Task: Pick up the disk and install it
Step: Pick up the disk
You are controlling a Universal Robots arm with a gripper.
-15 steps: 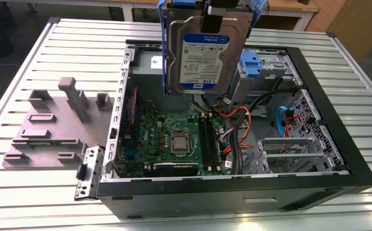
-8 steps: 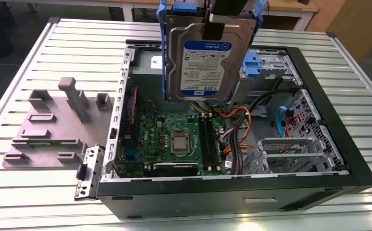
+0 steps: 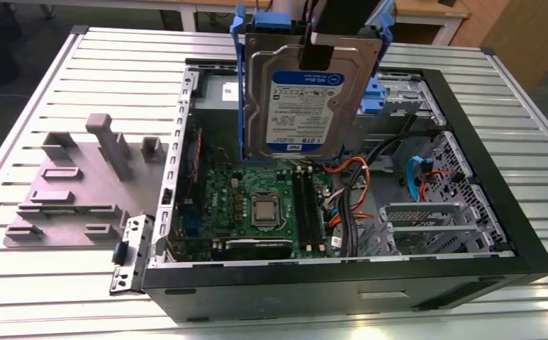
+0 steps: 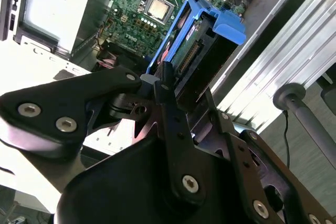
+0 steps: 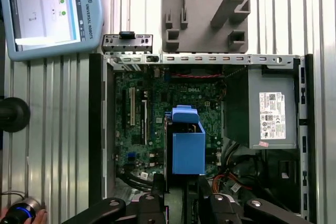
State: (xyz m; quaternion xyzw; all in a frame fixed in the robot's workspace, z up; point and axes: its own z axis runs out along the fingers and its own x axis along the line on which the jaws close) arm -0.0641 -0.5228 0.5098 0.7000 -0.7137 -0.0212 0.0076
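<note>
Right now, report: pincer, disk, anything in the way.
Pincer shut on flat silver-grey metal disk with blue side rails, held upright over open black computer case. Not yet installed. Orange cables loose inside, beside green motherboard.

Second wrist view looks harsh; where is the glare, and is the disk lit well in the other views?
Second wrist view: the power-supply box glares white, the gripper is a dark mass. Exterior view: the disk is evenly lit, label plain, faint sheen on its metal. First wrist view: the tablet screen is partly washed out.
</note>
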